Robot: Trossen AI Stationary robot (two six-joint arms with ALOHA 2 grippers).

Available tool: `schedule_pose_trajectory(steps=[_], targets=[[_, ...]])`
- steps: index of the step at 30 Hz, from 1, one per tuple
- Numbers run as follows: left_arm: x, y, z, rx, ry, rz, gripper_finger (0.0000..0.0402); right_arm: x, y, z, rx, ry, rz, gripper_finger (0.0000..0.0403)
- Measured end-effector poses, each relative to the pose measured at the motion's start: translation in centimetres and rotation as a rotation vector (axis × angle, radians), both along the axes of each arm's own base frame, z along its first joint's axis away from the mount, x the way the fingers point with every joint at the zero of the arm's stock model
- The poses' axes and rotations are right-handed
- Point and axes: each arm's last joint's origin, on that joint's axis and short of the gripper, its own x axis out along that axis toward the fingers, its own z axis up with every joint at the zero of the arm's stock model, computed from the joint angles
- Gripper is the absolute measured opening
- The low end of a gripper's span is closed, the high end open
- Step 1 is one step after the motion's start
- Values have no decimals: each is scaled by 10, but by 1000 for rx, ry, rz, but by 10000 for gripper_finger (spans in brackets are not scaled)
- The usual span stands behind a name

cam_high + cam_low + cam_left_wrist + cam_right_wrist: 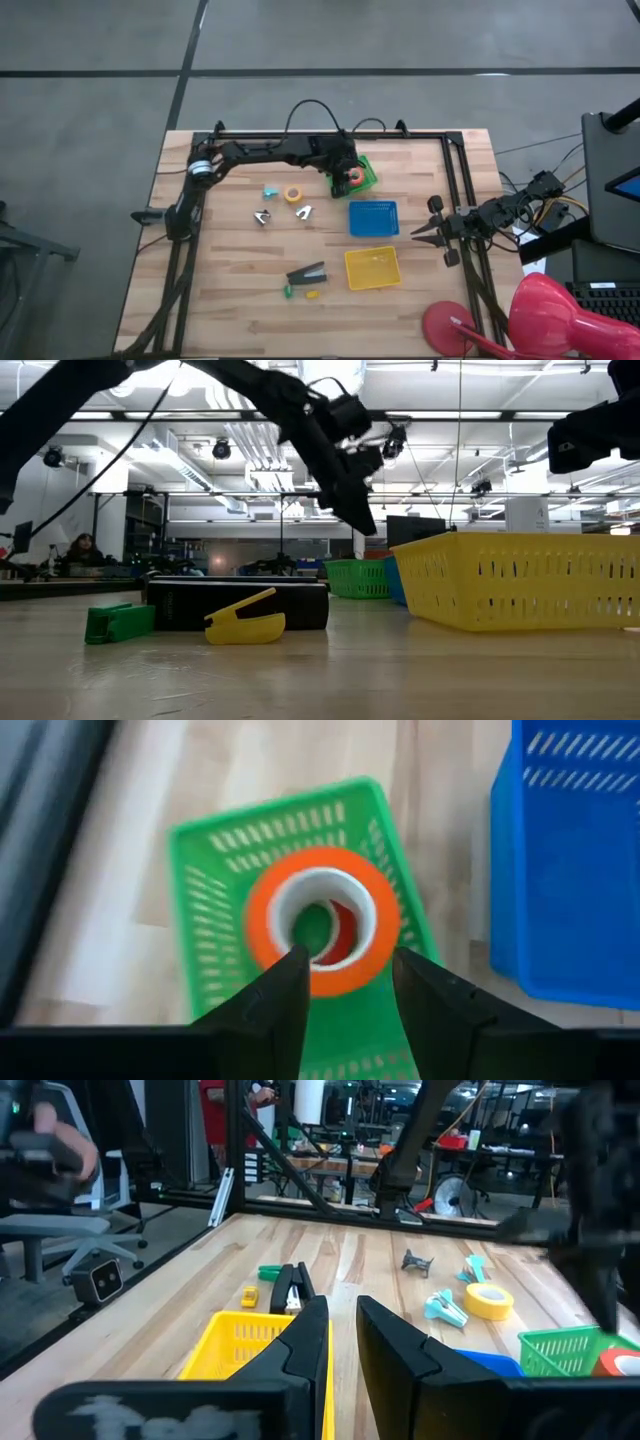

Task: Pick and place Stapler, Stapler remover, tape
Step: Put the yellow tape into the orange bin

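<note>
**Tape roll is sitting in green basket**

From above, your left gripper (347, 172) is hiding most of the green basket (366, 172); the stapler (307, 273) is lying near the yellow basket (371, 268).

In the left wrist view, the fingers are standing apart around the tape (322, 919), not clamping it.

Your right gripper (343, 1342) is waiting, narrowly parted, holding nothing.

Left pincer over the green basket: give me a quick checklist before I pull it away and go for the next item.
1. Tape inside green basket: ok.
2. Left pincer open, off the tape: cannot tell; one finger sits at its hole.
3. Stapler free on table: ok.
4. Yellow basket and blue basket empty: ok.
5. Right pincer parked at the table's right edge, clear: ok.
</note>
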Motion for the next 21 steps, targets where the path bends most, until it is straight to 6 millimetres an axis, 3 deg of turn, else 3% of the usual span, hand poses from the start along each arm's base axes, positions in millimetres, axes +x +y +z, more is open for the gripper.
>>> schedule_pose_trajectory(steps=[7,11,16,21], targets=[[-31,-12,34,-34,78,16,149,0,0,0,2,0,0,52],[-50,-24,40,-103,212,44,147,0,0,0,2,0,0,52],[-68,-37,27,-183,405,82,146,0,0,0,2,-1,0,52],[-82,-41,-7,-206,553,89,145,0,0,0,2,0,0,52]])
